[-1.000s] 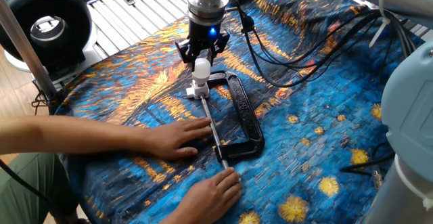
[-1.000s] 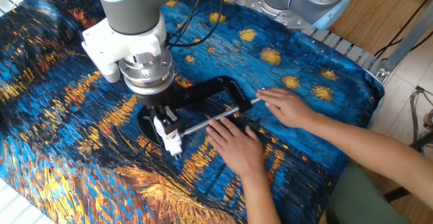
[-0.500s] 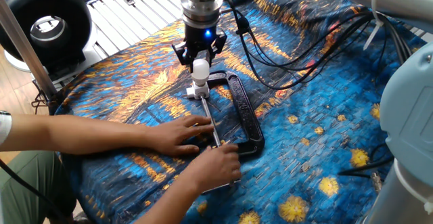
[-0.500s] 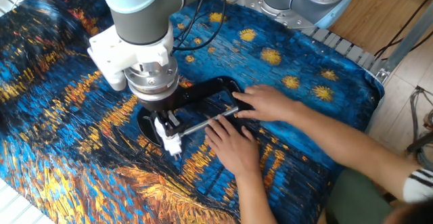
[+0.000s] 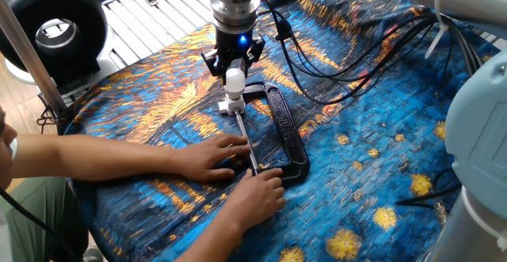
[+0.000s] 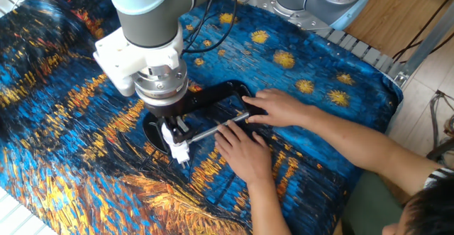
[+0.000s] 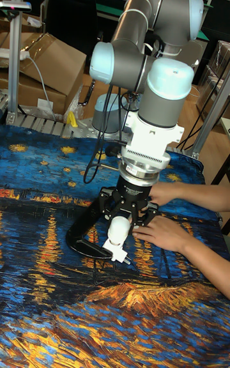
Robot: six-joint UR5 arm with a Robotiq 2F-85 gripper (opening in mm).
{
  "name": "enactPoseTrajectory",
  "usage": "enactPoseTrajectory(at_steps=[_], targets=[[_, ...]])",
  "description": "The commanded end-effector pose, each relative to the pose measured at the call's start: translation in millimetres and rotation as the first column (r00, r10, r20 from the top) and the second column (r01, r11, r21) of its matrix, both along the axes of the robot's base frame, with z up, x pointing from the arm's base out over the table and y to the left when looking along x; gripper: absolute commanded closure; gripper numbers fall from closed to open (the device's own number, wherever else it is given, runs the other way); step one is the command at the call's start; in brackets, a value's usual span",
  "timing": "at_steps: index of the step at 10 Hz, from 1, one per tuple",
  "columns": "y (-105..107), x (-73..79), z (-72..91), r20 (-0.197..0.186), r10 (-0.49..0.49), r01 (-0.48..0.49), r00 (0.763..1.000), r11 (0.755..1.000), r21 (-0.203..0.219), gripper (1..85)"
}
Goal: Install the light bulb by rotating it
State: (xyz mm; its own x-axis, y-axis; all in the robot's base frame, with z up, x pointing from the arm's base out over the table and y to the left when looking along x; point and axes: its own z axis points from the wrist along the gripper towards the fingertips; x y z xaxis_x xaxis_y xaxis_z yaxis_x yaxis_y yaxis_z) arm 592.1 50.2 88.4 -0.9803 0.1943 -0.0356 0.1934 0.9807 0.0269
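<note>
Tall fixed view puts the gripper (image 7: 128, 213) just right of centre frame, a black two-fingered claw hanging from a smooth grey, rounded arm (image 7: 150, 36) with a white ribbed wrist. Its dark fingers (image 7: 104, 205) splay out to either side of the light bulb (image 7: 117, 229); whether they actually touch the bulb cannot be told. The bulb is small, matte white, rounded on top and narrowing to a neck, and it sits in a blocky white socket base (image 7: 117, 252) directly below it.

From one fixed view the bulb (image 5: 235, 78) stands upper centre of the frame, under the gripper (image 5: 234, 62), whose blue light glows above it. A thin bright metal screw rod (image 5: 246, 142) runs from the socket toward the lower centre, and the black C-clamp (image 5: 287, 135), a long matte frame, lies on the cloth just right of the rod. The tablecloth (image 5: 372, 127) is printed in thick blue and orange brush strokes and shows soft wrinkles.

Two bare human hands rest near the lower end of the clamp: one hand (image 5: 210, 157) lies flat on the cloth left of the rod, the other hand (image 5: 257, 196) touches the clamp's lower end. Black cables (image 5: 333, 64) trail across the upper right.
</note>
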Motion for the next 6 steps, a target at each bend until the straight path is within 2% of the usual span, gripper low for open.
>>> enactPoseTrajectory(at_steps=[1, 3, 5, 6], targets=[[4.1, -16.8, 5.2, -0.054, 0.077, -0.075, 0.996, 0.997, 0.035, 53.3], [6.3, -26.0, 17.8, -0.103, 0.106, -0.1, 0.989, 0.993, 0.063, 41.3], [5.1, -24.1, 10.8, -0.096, 0.139, -0.132, 0.986, 0.988, 0.079, 30.0], [4.2, -23.7, 9.7, -0.091, 0.157, -0.15, 0.983, 0.985, 0.081, 27.0]])
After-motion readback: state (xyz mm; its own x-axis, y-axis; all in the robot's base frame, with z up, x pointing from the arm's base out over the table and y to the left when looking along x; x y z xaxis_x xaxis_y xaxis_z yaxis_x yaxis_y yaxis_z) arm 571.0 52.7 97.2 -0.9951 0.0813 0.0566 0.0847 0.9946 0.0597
